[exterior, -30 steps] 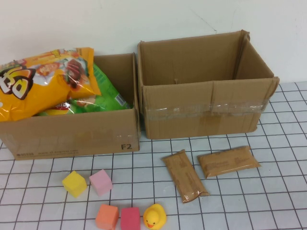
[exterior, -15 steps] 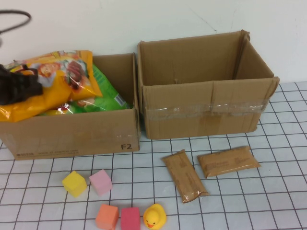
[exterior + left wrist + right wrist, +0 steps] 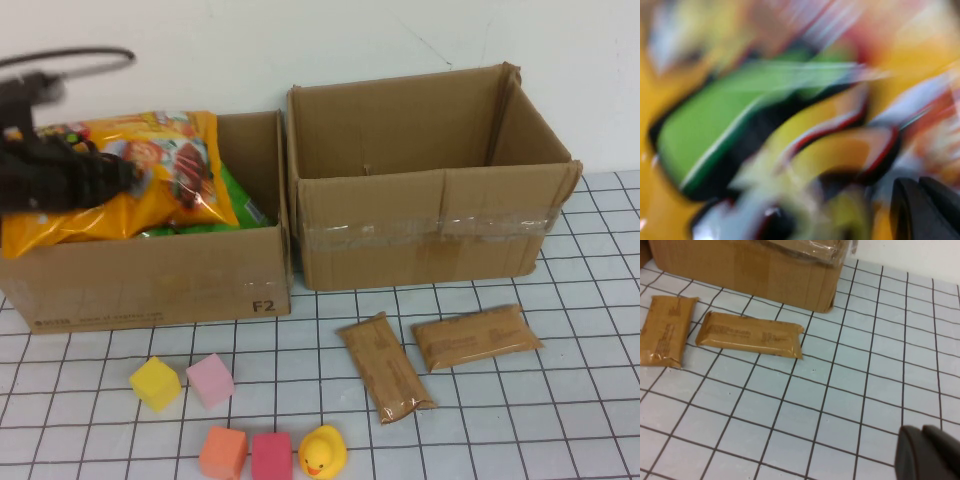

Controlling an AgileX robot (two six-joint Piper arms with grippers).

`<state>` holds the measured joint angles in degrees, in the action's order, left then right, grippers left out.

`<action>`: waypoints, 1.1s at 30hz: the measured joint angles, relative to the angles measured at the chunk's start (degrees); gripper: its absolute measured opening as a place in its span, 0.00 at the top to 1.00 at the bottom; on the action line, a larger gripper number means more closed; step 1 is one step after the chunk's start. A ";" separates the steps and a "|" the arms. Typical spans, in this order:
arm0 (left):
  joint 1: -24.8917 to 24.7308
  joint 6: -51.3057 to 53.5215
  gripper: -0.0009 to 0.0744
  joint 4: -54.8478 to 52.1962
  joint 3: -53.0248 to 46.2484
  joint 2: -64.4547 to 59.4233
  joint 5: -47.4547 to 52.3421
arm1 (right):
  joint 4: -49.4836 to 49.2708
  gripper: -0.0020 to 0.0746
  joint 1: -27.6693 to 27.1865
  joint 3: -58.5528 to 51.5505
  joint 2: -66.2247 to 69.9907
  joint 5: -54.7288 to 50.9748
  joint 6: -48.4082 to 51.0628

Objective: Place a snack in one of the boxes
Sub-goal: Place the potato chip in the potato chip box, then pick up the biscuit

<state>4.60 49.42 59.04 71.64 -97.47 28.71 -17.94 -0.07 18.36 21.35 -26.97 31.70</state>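
Left end effector [image 3: 120, 175] has just come in over the left box [image 3: 150, 280] and clenched against the orange snack bag [image 3: 150, 190], shifting it rightward; likely a lift toward the empty box [image 3: 430, 230]. Right end effector [image 3: 927, 452], clenched, hovers above the surface [image 3: 840, 405].

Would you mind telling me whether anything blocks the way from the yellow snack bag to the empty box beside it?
Only the box walls between them; the left tool must lift the yellow snack bag over. The empty box is open-topped.
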 joint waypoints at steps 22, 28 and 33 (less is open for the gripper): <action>5.09 -20.96 0.99 -27.75 -0.91 37.87 16.28 | -14.66 0.98 0.13 0.00 0.07 -3.44 18.74; 5.22 -26.30 0.99 -29.95 -9.71 47.19 16.67 | -17.59 0.98 4.58 0.74 2.71 -7.19 24.76; 5.34 -30.10 0.99 -31.51 -20.05 57.81 16.00 | -17.32 0.98 7.36 5.76 10.00 -11.74 25.26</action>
<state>9.94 19.32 27.53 51.60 -39.66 44.71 -35.26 7.29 24.13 31.35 -38.71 56.95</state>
